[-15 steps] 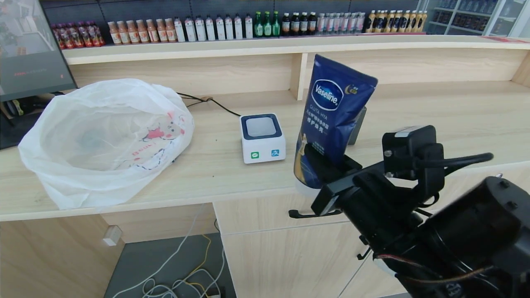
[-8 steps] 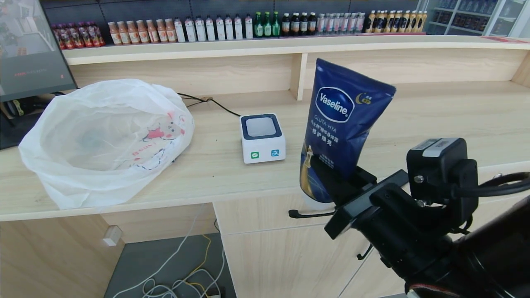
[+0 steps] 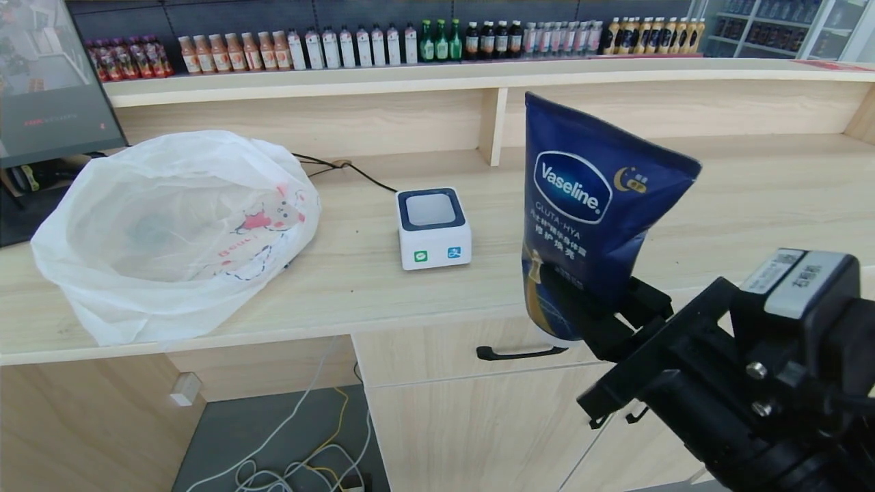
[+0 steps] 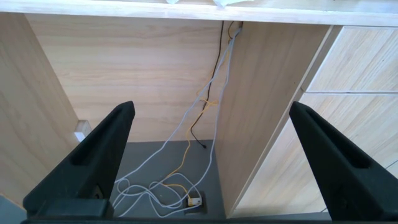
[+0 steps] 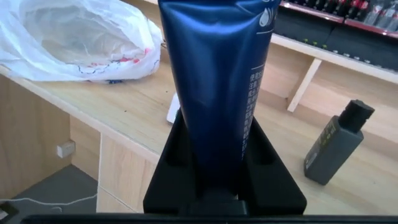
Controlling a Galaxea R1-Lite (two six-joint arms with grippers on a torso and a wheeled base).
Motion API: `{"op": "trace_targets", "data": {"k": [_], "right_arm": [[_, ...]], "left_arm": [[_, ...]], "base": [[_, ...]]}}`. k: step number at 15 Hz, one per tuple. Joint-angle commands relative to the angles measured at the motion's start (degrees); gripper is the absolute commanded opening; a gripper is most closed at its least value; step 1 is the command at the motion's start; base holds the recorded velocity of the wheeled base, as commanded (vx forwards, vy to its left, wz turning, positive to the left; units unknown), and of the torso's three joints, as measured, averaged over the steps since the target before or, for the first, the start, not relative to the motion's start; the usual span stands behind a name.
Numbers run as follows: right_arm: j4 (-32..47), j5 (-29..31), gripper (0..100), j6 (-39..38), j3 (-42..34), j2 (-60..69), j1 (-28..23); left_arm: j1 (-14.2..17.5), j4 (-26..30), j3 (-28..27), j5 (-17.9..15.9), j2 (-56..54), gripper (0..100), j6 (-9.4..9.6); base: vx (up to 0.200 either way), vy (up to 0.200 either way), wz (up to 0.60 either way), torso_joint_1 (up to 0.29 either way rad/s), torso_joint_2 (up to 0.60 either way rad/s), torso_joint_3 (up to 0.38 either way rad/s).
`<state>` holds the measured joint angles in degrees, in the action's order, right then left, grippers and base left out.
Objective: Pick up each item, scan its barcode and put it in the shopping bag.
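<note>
Pinching 1 blue lotion tube (image 3: 588, 205) upright (crimped end up) in the right pincer (image 3: 593, 321), over the bench (image 3: 342, 294) edge, with the left pincer (image 4: 211, 112) spread.

Head camera looks down across the worktop (image 3: 355, 290); right wrist camera, close behind the lotion tube (image 5: 214, 93), shares the shopping bag (image 3: 171, 232); left faces beneath.

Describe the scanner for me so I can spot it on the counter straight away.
On the long wooden counter, between the white shopping bag and the blue tube in the right gripper, sits a small box. It alone is a white cube with a dark-framed window on top.
</note>
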<state>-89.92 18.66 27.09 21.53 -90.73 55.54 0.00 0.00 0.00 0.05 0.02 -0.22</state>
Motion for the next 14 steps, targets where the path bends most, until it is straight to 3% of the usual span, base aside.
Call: {"op": "trace_targets", "data": {"k": [1,7,14], "right_arm": [[-0.08,-2.32,0,3.32,-1.75,2.84,0.97],[-0.08,-14.71,0,24.15,-7.64,1.70,2.29],[-0.08,-28.86,0,45.77,-7.55,-0.85,3.87]], "left_arm": [[0.00,0.00,0.00,0.04,-0.02,100,-0.04],[0.00,0.00,0.00,0.04,-0.02,100,-0.04],[0.00,0.00,0.00,0.04,-0.02,100,-0.04]], "base": [[0.000,0.000,0.00,0.000,0.00,0.000],[0.000,0.000,0.00,0.000,0.00,0.000],[0.000,0.000,0.00,0.000,0.00,0.000]]}}
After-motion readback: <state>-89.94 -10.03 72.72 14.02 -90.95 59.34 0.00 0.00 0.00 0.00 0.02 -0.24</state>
